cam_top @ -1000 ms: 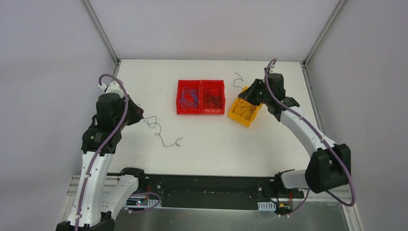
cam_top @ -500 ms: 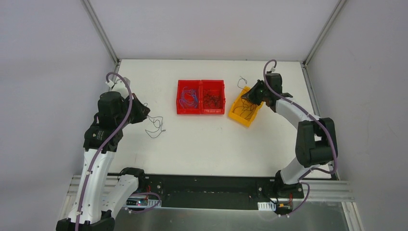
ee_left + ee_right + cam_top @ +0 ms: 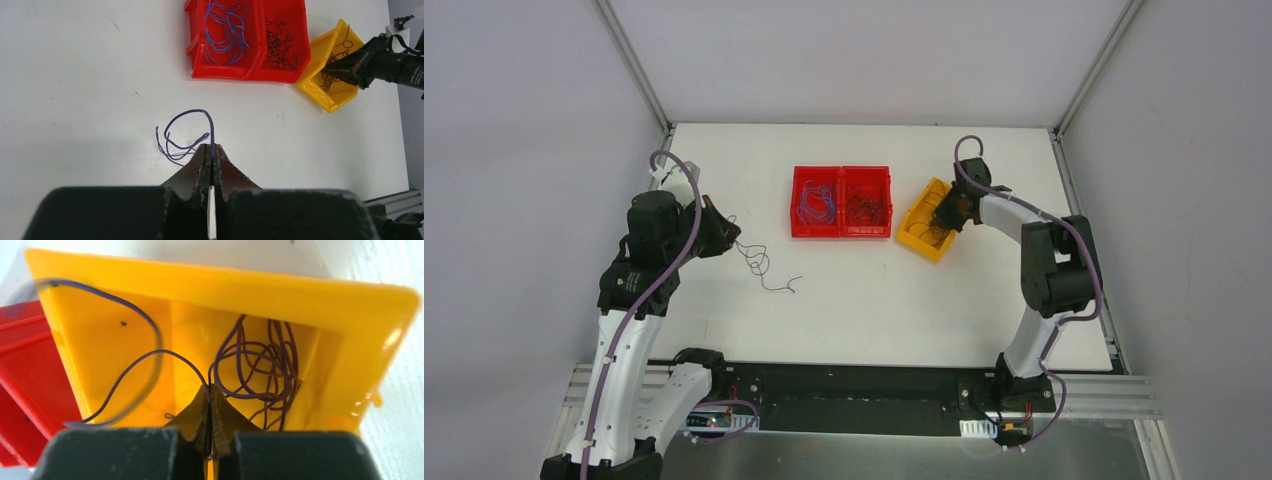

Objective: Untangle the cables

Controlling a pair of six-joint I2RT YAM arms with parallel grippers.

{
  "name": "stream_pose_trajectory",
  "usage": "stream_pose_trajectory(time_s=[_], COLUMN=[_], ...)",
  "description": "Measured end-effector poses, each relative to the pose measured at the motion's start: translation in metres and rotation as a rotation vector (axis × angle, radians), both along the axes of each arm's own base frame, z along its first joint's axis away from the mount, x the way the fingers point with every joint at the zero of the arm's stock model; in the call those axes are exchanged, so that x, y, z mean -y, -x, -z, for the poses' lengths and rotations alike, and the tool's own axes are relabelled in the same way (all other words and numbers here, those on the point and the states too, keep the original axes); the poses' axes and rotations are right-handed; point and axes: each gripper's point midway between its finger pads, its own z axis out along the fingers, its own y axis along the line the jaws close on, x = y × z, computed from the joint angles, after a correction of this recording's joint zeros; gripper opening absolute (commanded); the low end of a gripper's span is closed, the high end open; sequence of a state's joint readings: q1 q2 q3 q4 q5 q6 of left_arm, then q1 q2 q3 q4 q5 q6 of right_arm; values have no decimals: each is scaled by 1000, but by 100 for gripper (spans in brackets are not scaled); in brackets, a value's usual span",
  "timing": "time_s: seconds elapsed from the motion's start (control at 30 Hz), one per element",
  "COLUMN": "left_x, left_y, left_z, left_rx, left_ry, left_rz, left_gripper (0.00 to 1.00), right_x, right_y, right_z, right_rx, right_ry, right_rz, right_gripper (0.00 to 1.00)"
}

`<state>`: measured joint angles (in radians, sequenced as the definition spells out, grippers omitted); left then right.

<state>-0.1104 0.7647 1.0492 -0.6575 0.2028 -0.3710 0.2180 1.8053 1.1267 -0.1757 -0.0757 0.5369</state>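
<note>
My left gripper (image 3: 212, 148) is shut on one end of a thin dark wire (image 3: 187, 131); the rest of the wire (image 3: 764, 268) trails in loose loops over the white table to its right. My right gripper (image 3: 210, 388) is shut on a thin dark wire (image 3: 150, 340) and reaches down inside the yellow bin (image 3: 100, 320), next to a tangle of dark wires (image 3: 265, 370) lying in that bin. In the top view the right gripper (image 3: 943, 214) is over the yellow bin (image 3: 914, 222).
A red two-compartment bin (image 3: 842, 230) stands at the table's middle back, with blue wires (image 3: 816, 200) in its left half and dark red wires (image 3: 865, 204) in its right half. It also shows in the left wrist view (image 3: 280, 75).
My right gripper has come down from above the yellow bin's far corner into the bin with its wire. My left gripper shifted slightly and its wire now trails further right over the table.
</note>
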Motion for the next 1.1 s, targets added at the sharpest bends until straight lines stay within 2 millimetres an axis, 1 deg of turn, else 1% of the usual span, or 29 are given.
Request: stream_pose_trajectory(time_s=[0.03,0.17,0.27,0.3,0.37,0.43,0.5,0.57,0.6,0.7,0.73,0.77,0.83,0.87,0.93,1.0,1.1], left_x=[1,4,5,5,6,9,12,17,21,30,34,38,47,50,61,75,98], left_y=[0,0,0,0,1,1,2,2,2,-1,-2,-2,1,2,7,12,20], left_z=[0,1,0,0,0,0,0,2,3,4,5,5,3,2,-4,-11,-17], left_rx=[-2,-6,-5,-5,-5,-8,-13,-26,-38,-67,-78,-88,-91,-89,-79,-61,-52], left_ry=[2,11,13,14,17,25,37,51,64,89,96,107,116,120,127,133,144], left_rz=[5,21,25,26,30,44,62,84,103,143,155,170,205,220,264,319,403], left_gripper=[0,0,0,0,0,0,0,0,0,0,0,0,0,0,0,0,0], right_x=[0,-1,-2,-2,-2,-2,-2,-3,-4,-7,-9,-11,-18,-22,-32,-46,-62], right_y=[0,-10,-11,-10,-10,-7,-4,-1,0,0,1,3,13,20,39,67,99], right_z=[4,6,4,3,0,-8,-21,-44,-56,-100,-115,-126,-147,-154,-162,-163,-159], right_rx=[-19,-27,-27,-27,-24,-19,-2,40,65,156,191,214,268,294,334,358,376], right_ry=[26,90,125,137,163,189,205,212,210,192,181,167,131,111,69,18,-52], right_rz=[3,-4,-14,-20,-34,-47,-58,-70,-74,-88,-101,-110,-157,-188,-257,-350,-455], right_gripper=[5,18,44,51,56,61,63,68,72,92,98,99,99,99,99,99,99])
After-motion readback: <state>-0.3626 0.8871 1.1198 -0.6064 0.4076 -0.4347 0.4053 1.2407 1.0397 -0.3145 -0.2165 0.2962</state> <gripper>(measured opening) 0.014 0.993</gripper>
